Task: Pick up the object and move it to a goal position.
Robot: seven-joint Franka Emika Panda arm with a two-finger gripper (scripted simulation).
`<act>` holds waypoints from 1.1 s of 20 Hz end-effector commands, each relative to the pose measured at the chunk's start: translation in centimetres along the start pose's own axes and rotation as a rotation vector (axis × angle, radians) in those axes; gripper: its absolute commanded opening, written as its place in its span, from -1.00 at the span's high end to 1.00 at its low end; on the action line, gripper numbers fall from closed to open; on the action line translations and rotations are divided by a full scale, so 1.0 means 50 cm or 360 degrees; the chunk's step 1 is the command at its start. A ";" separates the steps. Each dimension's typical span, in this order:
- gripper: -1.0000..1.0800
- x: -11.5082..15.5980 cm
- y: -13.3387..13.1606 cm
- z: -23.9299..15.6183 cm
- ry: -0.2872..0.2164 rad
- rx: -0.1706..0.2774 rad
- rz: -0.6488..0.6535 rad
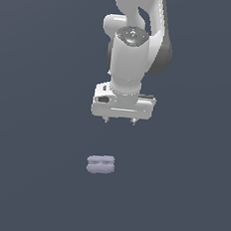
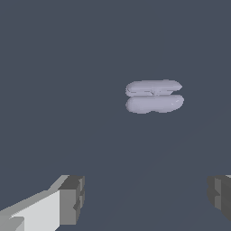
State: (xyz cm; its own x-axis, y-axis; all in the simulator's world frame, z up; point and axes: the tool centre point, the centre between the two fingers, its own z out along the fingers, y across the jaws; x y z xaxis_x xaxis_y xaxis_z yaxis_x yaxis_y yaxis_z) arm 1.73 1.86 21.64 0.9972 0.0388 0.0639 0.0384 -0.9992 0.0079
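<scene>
A plain dark slate-blue tabletop [image 1: 26,179] is seen filling both views, with no markings visible on it. The white arm [image 1: 138,34] is seen in the exterior view coming down from the top edge, its last link pointing straight down and ending in a wide white hand. The end effector [image 1: 120,121] is held above the tabletop with its jaws spread wide; only two short finger stubs [image 1: 106,119] are visible under the hand in the exterior view, and nothing is held between them. In the wrist view the two grey pads [image 2: 72,199] are seen far apart at opposite sides of the picture, with only bare surface between them. The object [image 1: 101,164] is found lying on the tabletop, below the end effector in the exterior view and slightly toward that view's left, well apart from the fingers. In the wrist view it [image 2: 154,96] is shown as a pale lavender-grey rounded piece divided by a dark groove along its length, untouched by either pad.
</scene>
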 end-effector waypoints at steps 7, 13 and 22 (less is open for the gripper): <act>-0.92 0.010 0.007 0.010 -0.0007 0.0005 0.0104; -0.92 0.027 0.018 0.028 -0.0018 0.0012 0.0286; -0.92 0.065 0.042 0.072 -0.0043 0.0019 0.0700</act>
State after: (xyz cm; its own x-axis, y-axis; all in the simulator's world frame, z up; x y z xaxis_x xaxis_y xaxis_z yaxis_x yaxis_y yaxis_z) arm 4.93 0.09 18.67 0.9375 -0.3462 0.0364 -0.3455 -0.9381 -0.0241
